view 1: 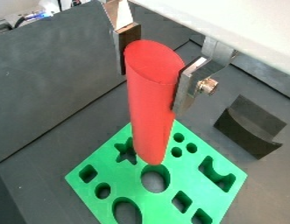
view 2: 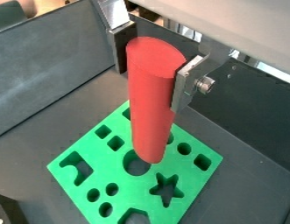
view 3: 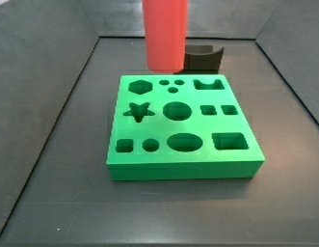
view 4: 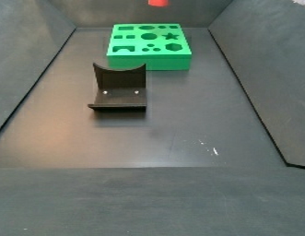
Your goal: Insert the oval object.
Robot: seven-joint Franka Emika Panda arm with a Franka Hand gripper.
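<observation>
My gripper (view 1: 159, 66) is shut on a long red peg with an oval cross-section (view 1: 151, 105) and holds it upright; both wrist views show this (view 2: 157, 66). The silver fingers (view 1: 192, 80) clamp its upper end. The peg (view 3: 166, 34) hangs above the far part of the green board (view 3: 188, 169), which has several shaped holes. The large oval hole (view 3: 184, 143) lies in the board's near row in a side view and also shows in a wrist view (view 1: 127, 212). Only the peg's lower tip (view 4: 158, 3) shows in a side view; the gripper is out of both side views.
The dark fixture (view 3: 204, 56) stands on the floor just behind the board, and it also shows in a side view (view 4: 119, 88) and in a wrist view (view 1: 252, 122). Dark walls enclose the floor. The green board (view 4: 148, 46) lies at the far end in one side view.
</observation>
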